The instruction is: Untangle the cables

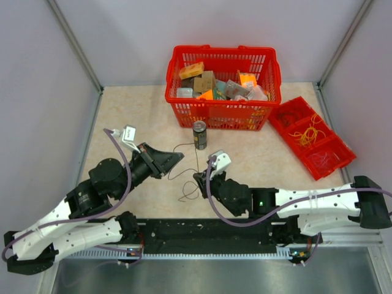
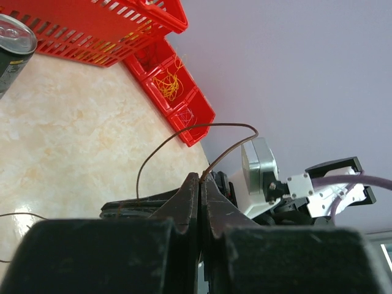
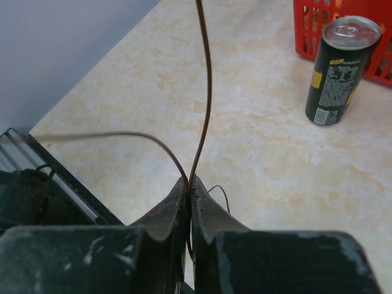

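Cables [image 3: 209,92]: dark, hair-thin strands, mid-tabletop toward near edge. Left end effector [image 2: 201,179] pinched closed on strand; right end effector [image 3: 188,184] likewise clamped on strand. Likely featherlight, limp, springy, slip-prone. Best hold: firm fingertip pinch close to crossing, gentle pull.

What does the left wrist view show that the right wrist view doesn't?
Only the left wrist: the red tray holding yellow wires, and part of the right arm. Only the right wrist: the dark rail at the table's near edge. Both: a dark wire pinched by shut fingers (left fingers, right fingers), the drink can, the red basket.
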You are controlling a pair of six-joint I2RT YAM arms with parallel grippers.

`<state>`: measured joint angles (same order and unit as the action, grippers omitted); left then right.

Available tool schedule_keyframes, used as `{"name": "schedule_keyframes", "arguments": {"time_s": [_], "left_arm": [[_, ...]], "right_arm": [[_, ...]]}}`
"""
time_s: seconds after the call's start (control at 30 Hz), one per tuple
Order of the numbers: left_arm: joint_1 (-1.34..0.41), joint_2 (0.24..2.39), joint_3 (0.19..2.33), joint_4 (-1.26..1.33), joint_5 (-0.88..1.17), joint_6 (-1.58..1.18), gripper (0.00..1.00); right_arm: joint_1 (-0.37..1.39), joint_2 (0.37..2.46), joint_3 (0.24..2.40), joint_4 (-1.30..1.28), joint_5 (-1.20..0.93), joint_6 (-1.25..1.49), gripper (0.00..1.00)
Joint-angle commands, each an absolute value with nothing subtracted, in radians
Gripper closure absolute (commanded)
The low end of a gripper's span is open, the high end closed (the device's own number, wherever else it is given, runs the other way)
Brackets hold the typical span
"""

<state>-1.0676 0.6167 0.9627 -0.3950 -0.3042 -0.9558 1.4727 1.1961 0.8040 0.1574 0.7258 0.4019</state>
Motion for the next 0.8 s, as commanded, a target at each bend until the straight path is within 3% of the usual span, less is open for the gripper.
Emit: {"name": "schedule_keyframes", "arguments": {"time_s": [0.0,0.17,0.37,0.43,0.5,0.57,0.7,0.73,0.77], "left_arm": [[-1.066,0.575,0.930,-0.348,-0.288,-0.950,1.00],[-1.065,0.474,0.812,-0.379,-0.278,-0.974,1.00],[-1.065,0.367,0.614,-0.506,-0.273,-1.063,0.98],[-1.066,0.341,0.553,-0.461,-0.206,-1.042,0.84],[-1.066,0.331,0.514,-0.384,-0.102,-0.988,0.58],[-1.066,0.344,0.525,-0.362,-0.043,-0.934,0.40],[-1.068,0.368,0.642,-0.402,-0.017,-0.775,0.14],[-1.065,0.370,0.672,-0.416,-0.023,-0.744,0.03],[-1.066,0.370,0.702,-0.428,-0.028,-0.712,0.02]], "right_arm": [[1.483,1.112,0.756,0.227,0.817,0.455,1.00],[1.431,1.016,0.704,0.215,0.789,0.454,1.00],[1.362,0.878,0.663,0.154,0.649,0.243,1.00],[1.344,0.841,0.661,0.102,0.547,0.178,1.00],[1.344,0.825,0.682,0.017,0.444,0.106,1.00],[1.344,0.836,0.719,-0.105,0.430,0.084,1.00],[1.342,0.821,0.755,-0.247,0.414,0.081,1.00],[1.344,0.812,0.753,-0.262,0.408,0.087,1.00],[1.342,0.804,0.753,-0.279,0.394,0.092,1.00]]}}
